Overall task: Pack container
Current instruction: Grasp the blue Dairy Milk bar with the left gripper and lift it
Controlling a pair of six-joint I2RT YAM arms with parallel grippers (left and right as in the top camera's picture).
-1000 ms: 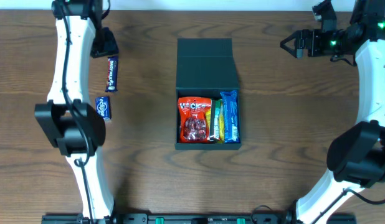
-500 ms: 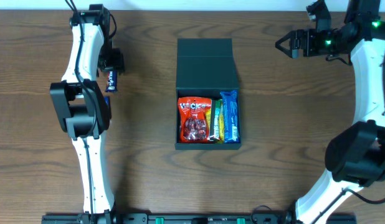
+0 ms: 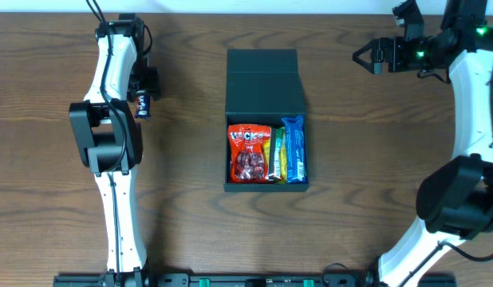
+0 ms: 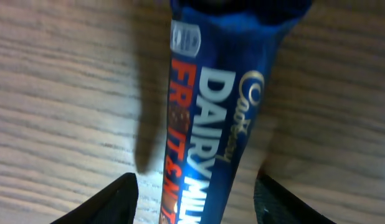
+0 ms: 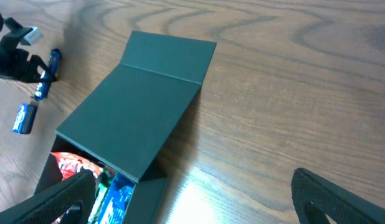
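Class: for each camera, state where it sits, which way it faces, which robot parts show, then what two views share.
Overhead: above the table, facing straight down on the container; left arm and right arm show.
Left wrist: on the left arm, facing down, close on a chocolate bar between the left fingers.
Right wrist: on the right arm, facing leftward across the table at the container; right fingers frame the bottom.
Shared: overhead and right wrist both show container and bar.

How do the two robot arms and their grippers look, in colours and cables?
The left arm and the right arm have white links with bulky black joints. A thin black cable runs along the left one. The left gripper and the right gripper are black; green lights glow by the right one.
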